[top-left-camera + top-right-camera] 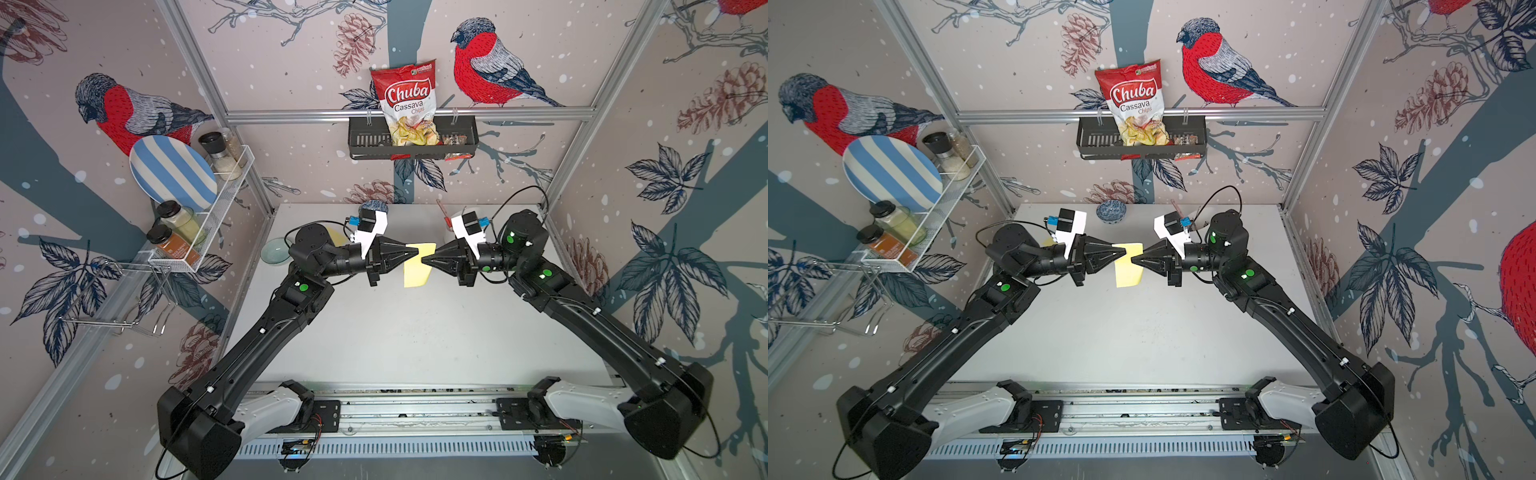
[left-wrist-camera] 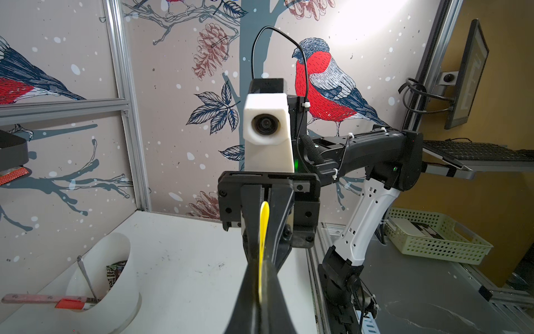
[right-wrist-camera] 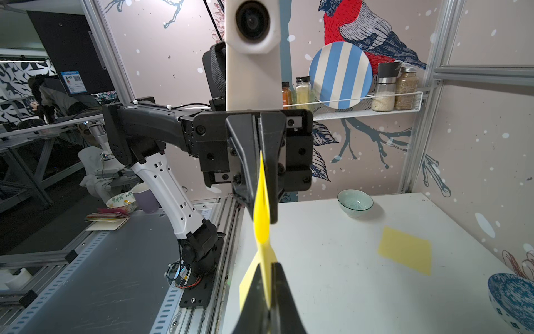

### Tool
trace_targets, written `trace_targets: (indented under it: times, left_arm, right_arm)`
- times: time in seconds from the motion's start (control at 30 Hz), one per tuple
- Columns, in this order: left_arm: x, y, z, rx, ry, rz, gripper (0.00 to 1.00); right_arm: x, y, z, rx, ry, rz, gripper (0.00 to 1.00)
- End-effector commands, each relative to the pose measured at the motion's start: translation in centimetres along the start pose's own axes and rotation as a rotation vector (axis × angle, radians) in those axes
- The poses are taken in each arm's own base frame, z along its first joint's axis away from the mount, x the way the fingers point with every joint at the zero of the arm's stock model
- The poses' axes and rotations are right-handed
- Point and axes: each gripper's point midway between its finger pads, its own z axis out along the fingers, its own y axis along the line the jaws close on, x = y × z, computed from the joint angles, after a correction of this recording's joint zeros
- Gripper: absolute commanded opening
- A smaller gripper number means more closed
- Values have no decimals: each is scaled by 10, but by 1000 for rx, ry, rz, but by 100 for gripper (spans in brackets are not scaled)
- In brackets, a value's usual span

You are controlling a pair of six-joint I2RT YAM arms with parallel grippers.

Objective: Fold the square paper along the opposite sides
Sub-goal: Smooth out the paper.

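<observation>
The square paper (image 1: 417, 268) (image 1: 1128, 269) is pale yellow and hangs in the air above the middle of the table. It is bent double, and edge-on it shows as a narrow loop (image 2: 263, 228) (image 3: 261, 225). My left gripper (image 1: 414, 251) (image 1: 1122, 251) is shut on the upper left part of the paper. My right gripper (image 1: 424, 261) (image 1: 1134, 260) faces it tip to tip and is shut on the right part. Each wrist view shows its own jaws, left gripper (image 2: 261, 269) and right gripper (image 3: 267, 271), pinching the yellow sheet.
A second yellow sheet (image 3: 406, 250) lies flat on the white table (image 1: 415, 332) behind the left arm. A pale green bowl (image 1: 275, 250) stands at the back left. A blue patterned bowl (image 1: 1111, 211) is at the back. A white container (image 2: 107, 274) holds a red-handled tool.
</observation>
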Motion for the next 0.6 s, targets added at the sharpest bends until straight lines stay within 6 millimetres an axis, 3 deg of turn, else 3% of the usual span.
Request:
trace_targets:
  times: [0.0, 0.03, 0.07, 0.1, 0.13, 0.17, 0.33, 0.4, 0.43, 0.47, 0.5, 0.57]
  left_arm:
    - [-6, 0, 0, -9, -7, 28, 0]
    - [-7, 0, 0, -12, -7, 32, 0]
    - [-8, 0, 0, -12, -6, 34, 0]
    - [-10, -1, -1, -11, -9, 42, 0]
    - [-12, -1, -1, -13, -11, 46, 0]
    - [-14, -2, -1, -13, -14, 52, 0]
    - [-21, -4, -2, -18, -22, 72, 0]
    - [-23, -5, -3, -18, -26, 78, 0]
    - [-24, -5, -2, -17, -27, 79, 0]
    - [-26, -6, -3, -18, -29, 83, 0]
    - [-27, -6, -3, -20, -32, 86, 0]
    - [-30, -7, -3, -18, -37, 93, 0]
  right_arm:
    - [-4, 5, -1, -19, -12, -27, 4]
    - [-3, 5, -1, -21, -11, -26, 15]
    - [-2, 6, -1, -23, -10, -25, 19]
    - [-1, 6, -1, -23, -10, -25, 19]
    - [0, 6, -1, -23, -10, -22, 6]
    - [1, 6, 0, -24, -9, -20, 0]
    - [2, 9, 0, -31, -13, -25, 1]
    - [2, 10, -1, -33, -13, -27, 19]
    - [3, 10, -1, -33, -12, -25, 18]
    - [4, 11, -1, -34, -11, -24, 4]
    - [4, 11, -1, -33, -12, -26, 0]
    - [7, 13, -1, -44, -8, -22, 0]
